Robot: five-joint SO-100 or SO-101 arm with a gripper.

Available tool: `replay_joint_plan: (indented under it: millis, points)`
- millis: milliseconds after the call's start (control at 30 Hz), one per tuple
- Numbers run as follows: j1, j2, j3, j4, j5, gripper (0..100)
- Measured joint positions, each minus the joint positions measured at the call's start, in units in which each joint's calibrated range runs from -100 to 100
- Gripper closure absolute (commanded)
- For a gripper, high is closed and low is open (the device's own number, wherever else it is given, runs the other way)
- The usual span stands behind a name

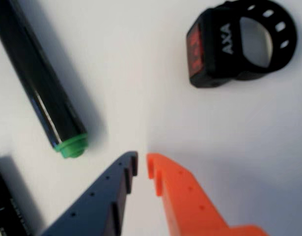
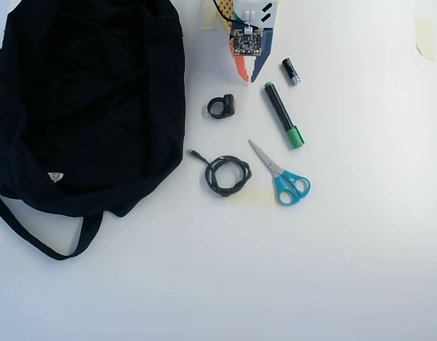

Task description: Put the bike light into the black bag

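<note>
The bike light (image 1: pixel 214 49) is a small black block with a red face and a ring strap, lying at the upper right of the wrist view. My gripper (image 1: pixel 142 164) is below and left of it, well apart, shut with nothing between its blue and orange fingers. In the overhead view the bike light (image 2: pixel 222 106) lies on the white table just right of the black bag (image 2: pixel 83 99), and my gripper (image 2: pixel 248 78) hovers up and right of the light. The bag is large and soft and fills the left side, with a small white label.
A black marker (image 2: pixel 283 114) with a green cap lies right of the gripper; in the wrist view the marker (image 1: pixel 40 83) is at the left. A small battery (image 2: pixel 290 71), a coiled black cable (image 2: pixel 227 174) and blue-handled scissors (image 2: pixel 282 177) lie nearby.
</note>
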Motion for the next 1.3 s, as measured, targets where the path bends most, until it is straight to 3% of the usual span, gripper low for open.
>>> replay_joint_plan:
  millis: [833, 1067, 1300]
  points:
    - [0.0, 0.1, -0.5, -1.5, -0.1, 98]
    - [-0.1, 7.8, -5.5, -18.5, -0.1, 98]
    - [-2.2, 22.2, -11.9, -49.9, -0.3, 98]
